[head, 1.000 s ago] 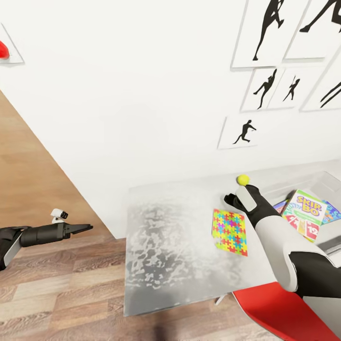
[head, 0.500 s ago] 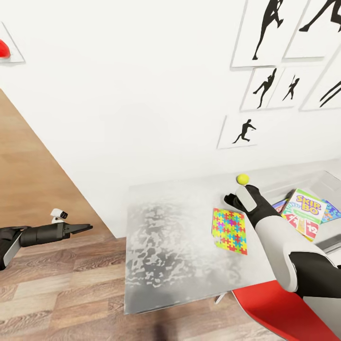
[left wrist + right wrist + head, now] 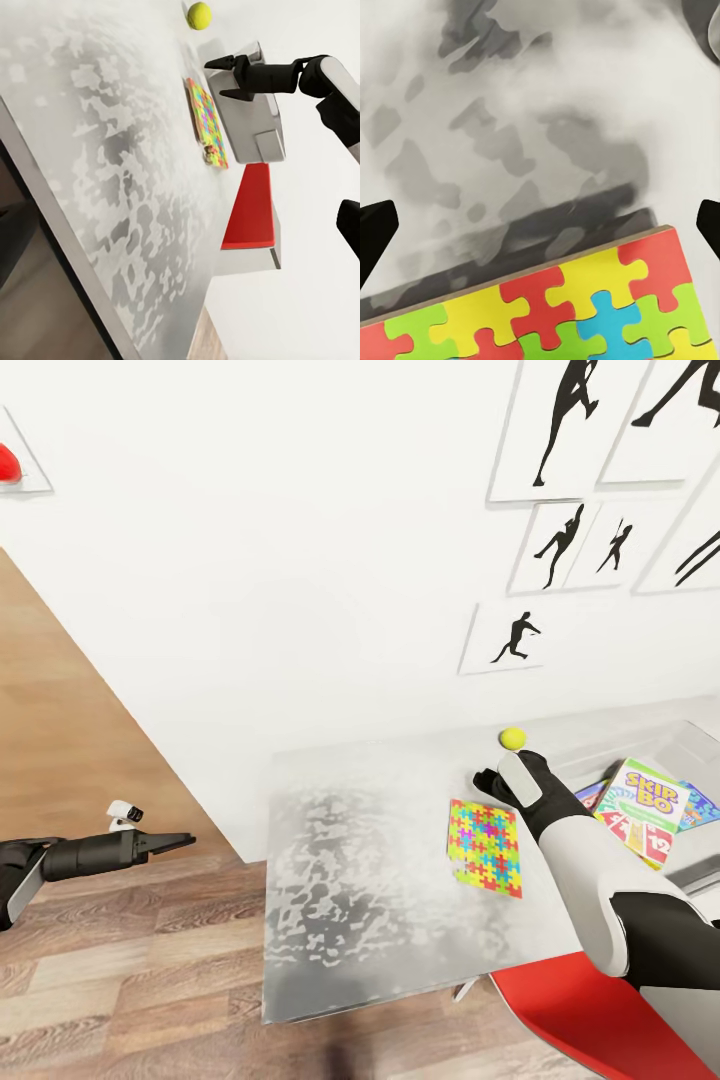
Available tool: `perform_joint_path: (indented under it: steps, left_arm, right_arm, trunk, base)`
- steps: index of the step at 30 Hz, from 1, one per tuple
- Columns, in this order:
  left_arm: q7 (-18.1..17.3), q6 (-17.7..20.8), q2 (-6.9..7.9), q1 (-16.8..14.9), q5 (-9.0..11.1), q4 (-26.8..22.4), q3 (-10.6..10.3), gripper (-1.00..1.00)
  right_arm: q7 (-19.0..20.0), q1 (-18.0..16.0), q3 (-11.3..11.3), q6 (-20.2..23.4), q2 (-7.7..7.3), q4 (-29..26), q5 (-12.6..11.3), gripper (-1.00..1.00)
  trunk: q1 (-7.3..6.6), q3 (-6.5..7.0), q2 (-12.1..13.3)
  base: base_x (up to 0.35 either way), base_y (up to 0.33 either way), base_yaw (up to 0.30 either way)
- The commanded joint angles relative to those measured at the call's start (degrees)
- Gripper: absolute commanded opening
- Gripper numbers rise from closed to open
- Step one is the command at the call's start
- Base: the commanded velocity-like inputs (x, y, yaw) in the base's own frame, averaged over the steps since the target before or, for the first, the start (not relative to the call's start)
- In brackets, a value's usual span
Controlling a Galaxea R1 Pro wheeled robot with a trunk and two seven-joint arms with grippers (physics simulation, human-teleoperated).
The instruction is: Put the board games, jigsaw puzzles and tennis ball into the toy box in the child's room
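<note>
Head view puts your right jaws (image 3: 492, 778) just above the far edge of the jigsaw puzzle (image 3: 486, 849), spread wide with nothing between them; the left wrist view shows the two black fingers (image 3: 225, 63) parted over that edge. Your left jaws (image 3: 182, 842) hang out at 9 o'clock over the wood floor (image 3: 120, 980), well apart from the tabletop (image 3: 360, 860), tips spread wide apart on nothing. From the puzzle, the tennis ball (image 3: 513, 738) sits at 12 o'clock, near the wall (image 3: 300, 560). At 3 o'clock the toy box (image 3: 690, 738) holds board games (image 3: 645, 800) stacked inside it. A red chair (image 3: 590, 1020) stands at 5 o'clock below the tabletop edge.
</note>
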Motion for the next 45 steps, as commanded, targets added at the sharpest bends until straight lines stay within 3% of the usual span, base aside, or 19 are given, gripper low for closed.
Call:
perform_joint_path:
  steps: [1,24,45]
  left_arm:
    - [-0.16,0.61,0.07,-0.06,0.32,0.02,-0.36,1.00]
    - [-0.16,0.59,-0.05,-0.06,0.32,0.02,-0.43,1.00]
    - [-0.16,0.59,-0.17,-0.06,0.32,0.02,-0.42,1.00]
  right_arm:
    - [-0.40,-0.03,-0.04,0.17,0.00,-0.09,-0.44,1.00]
    - [-0.40,-0.04,-0.04,0.23,0.00,-0.10,-0.44,1.00]
    - [-0.40,-0.03,-0.04,0.23,-0.04,-0.10,-0.44,1.00]
  trunk:
    - [0.03,-0.10,-0.11]
    - [0.03,-0.14,-0.11]
    - [0.03,-1.54,-0.11]
  base:
    - [0.000,0.000,0.000]
    - [0.000,0.000,0.000]
    - [0.000,0.000,0.000]
